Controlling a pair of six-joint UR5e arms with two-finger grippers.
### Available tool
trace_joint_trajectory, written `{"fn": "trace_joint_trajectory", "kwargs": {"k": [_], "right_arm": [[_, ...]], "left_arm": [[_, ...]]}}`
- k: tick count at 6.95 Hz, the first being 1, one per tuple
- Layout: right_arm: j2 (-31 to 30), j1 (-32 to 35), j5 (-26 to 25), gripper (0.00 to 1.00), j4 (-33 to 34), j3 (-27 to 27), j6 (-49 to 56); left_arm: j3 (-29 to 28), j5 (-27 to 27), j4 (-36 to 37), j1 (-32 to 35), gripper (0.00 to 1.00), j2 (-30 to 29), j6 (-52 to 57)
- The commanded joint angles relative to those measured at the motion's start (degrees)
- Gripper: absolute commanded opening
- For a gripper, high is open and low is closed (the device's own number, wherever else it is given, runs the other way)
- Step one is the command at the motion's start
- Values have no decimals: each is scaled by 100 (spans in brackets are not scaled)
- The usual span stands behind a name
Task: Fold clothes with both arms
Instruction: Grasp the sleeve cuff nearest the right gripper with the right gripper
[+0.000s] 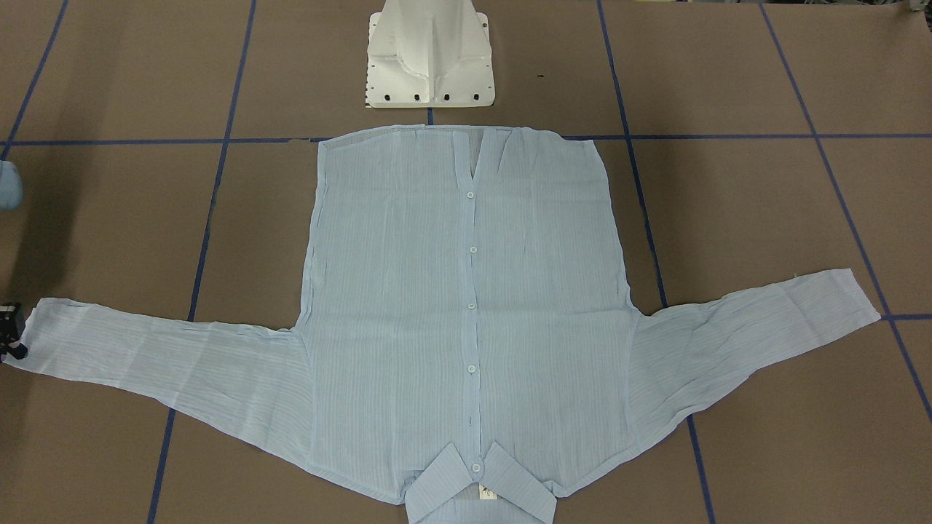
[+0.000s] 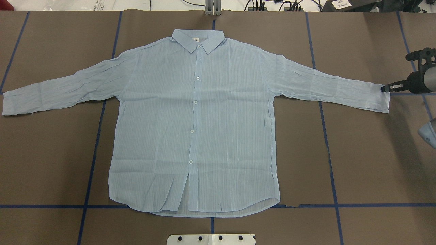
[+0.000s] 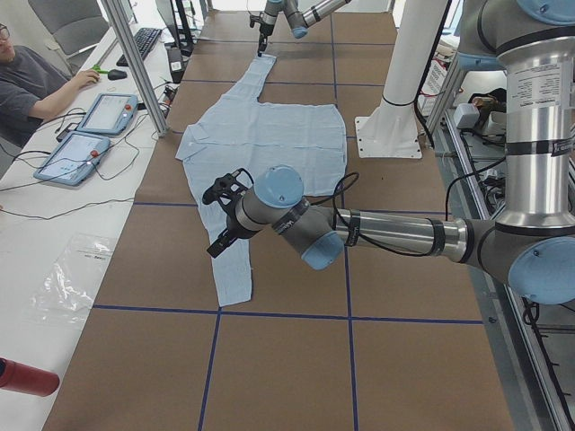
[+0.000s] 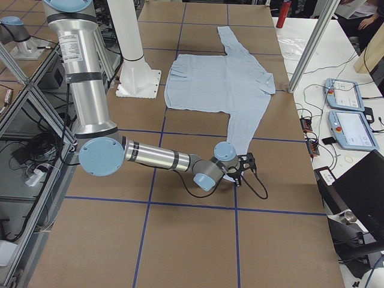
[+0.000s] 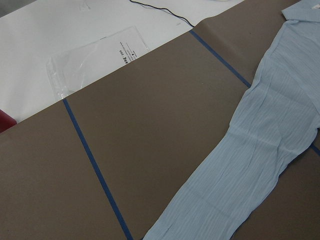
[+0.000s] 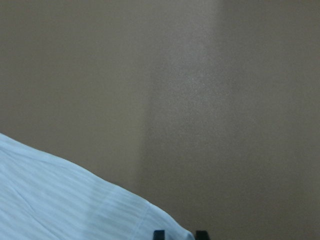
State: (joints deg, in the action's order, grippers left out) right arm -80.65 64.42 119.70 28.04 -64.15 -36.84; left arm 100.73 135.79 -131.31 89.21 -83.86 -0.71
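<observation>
Facing the robot across the table (image 1: 728, 218), the front view shows the shirt (image 1: 466, 291) lying flat and buttoned, front up, with its collar away from the base and both sleeves stretched outward. The right gripper (image 1: 12, 336) sits at the very end of the right cuff (image 1: 44, 331). So shallow a bite could let the thin cloth slip free once the arm lifts.

From overhead, that gripper touches the cuff's outer edge and the left arm is out of frame. The hem (image 2: 204, 212) gapes a little below the last button, so dragging a sleeve across the body could ruck that loose flap.

The left side view has the left gripper (image 3: 222, 218) raised over the left sleeve (image 3: 232, 269), seemingly partway along it. I cannot tell whether its fingers are spread or closed. Taking the sleeve mid-length would likely leave the end trailing and skew the fold.

The right side view shows the right arm low at the cuff.

The left wrist view shows the sleeve, bare table, and a plastic bag and cable on the white surface beside it, from well above.

In the right wrist view, two fingers (image 6: 159, 234) stand apart at the bottom edge, not clamped, with the cuff's corner reaching between them. Closing here might pinch only that corner.
</observation>
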Motion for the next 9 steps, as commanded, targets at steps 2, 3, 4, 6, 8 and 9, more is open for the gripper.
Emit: {"fn": "trace_joint_trajectory", "kwargs": {"k": [2, 3, 4, 6, 8, 9], "right_arm": [[-39, 44, 167, 0, 17, -437, -234], [-12, 45, 203, 0, 191, -884, -845], [23, 45, 159, 0, 254, -1219, -1304], [215, -374, -374, 0, 586, -1852, -2313], [1107, -1435, -1819, 0, 2100, -2433, -3299], [1722, -1980, -2523, 0, 2805, -2435, -3887]], "left_arm": [[-1, 0, -52, 0, 100, 45, 0], [-1, 0, -52, 0, 100, 62, 0], [8, 0, -104, 0, 100, 106, 0], [-1, 0, -158, 0, 100, 150, 0], [-1, 0, -158, -8, 100, 151, 0], [8, 0, -166, -8, 100, 151, 0]]}}
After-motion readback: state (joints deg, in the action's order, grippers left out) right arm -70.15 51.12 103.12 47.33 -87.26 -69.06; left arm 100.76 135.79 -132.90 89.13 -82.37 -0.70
